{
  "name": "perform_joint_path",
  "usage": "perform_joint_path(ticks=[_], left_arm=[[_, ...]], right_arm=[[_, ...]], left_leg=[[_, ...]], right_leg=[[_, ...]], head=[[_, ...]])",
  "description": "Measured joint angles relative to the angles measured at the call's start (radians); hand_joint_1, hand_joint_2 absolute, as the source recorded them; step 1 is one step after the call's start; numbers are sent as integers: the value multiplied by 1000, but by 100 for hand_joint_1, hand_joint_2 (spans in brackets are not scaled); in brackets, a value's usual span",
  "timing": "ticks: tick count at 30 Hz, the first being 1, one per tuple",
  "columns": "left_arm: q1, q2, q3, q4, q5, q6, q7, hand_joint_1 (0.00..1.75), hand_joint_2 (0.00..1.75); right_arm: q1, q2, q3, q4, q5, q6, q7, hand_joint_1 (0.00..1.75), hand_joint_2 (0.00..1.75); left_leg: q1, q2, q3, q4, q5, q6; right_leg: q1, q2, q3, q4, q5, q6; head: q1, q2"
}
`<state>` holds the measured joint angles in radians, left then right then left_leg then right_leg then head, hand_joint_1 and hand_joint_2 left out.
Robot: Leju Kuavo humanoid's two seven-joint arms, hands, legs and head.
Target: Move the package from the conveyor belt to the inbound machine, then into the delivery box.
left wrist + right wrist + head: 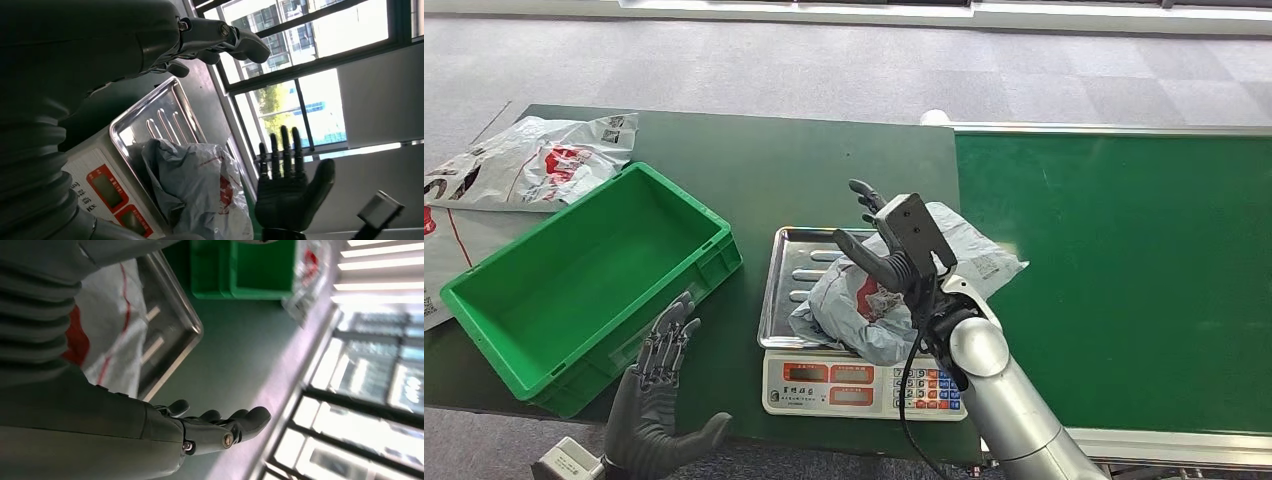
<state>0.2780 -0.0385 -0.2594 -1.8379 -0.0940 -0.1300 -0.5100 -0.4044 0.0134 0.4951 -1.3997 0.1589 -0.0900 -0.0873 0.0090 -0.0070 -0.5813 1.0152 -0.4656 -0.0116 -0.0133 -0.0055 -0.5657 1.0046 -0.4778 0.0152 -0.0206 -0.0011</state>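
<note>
A crumpled grey package [856,318] with red print lies on the steel tray [790,270] of the inbound scale [864,385]; one end hangs over the tray toward the conveyor belt [1124,270]. My right hand [882,250] hovers just over the package with its fingers spread and holds nothing. The right wrist view shows its fingers [225,430] stretched out past the package [110,340] and tray [172,335]. My left hand [659,390] is open at the table's front edge, beside the green delivery box [574,280]. From the left wrist I see the package [200,185] and my right hand [290,187].
The green box is empty and stands left of the scale. Other grey mail bags [534,160] lie on the table behind and left of the box. The belt carries nothing. Dark green tabletop [824,170] stretches behind the scale.
</note>
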Motion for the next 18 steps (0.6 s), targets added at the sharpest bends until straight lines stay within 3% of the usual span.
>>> perform_joint_path(ticks=[5,7,9,11,12,15,18], left_arm=[[0,-1,0,0,-5,2,2,0,175],[-17,-14,-11,-10,-117,53,48,0,175],[-108,-30,-64,-4,-344,133,180,0,175],[-247,-35,-133,45,-510,174,320,0,175],[-305,-36,-160,76,-552,183,367,0,175],[-366,-37,-188,124,-573,188,394,0,175],[-408,-40,-207,159,-599,182,436,0,175]], right_arm=[[2,1,-1,-2,7,-14,-12,0,175],[68,8,-34,-120,83,-234,-191,0,175],[255,53,-160,-425,161,-524,-470,0,87],[447,110,-319,-682,145,-608,-596,0,0],[513,130,-382,-747,125,-609,-609,0,44],[571,138,-438,-785,103,-607,-610,0,175],[608,139,-469,-798,87,-607,-610,0,175]], left_leg=[[0,0,0,0,0,0],[0,-1,-1,0,0,0],[-1,-2,-1,0,-2,0],[-1,-1,-1,0,-3,1],[-1,-1,0,0,-2,1],[-1,3,0,0,-2,0],[-1,3,1,0,-2,0]], right_leg=[[0,0,0,0,0,0],[0,-1,0,0,0,0],[-1,-2,-1,-1,-1,0],[-1,-2,-1,-1,-1,0],[-1,-2,0,-1,-1,-1],[-1,2,0,-1,1,0],[-1,3,0,-1,1,0]], head=[[0,0],[0,0],[0,0],[0,0],[0,0],[0,0],[0,0]])
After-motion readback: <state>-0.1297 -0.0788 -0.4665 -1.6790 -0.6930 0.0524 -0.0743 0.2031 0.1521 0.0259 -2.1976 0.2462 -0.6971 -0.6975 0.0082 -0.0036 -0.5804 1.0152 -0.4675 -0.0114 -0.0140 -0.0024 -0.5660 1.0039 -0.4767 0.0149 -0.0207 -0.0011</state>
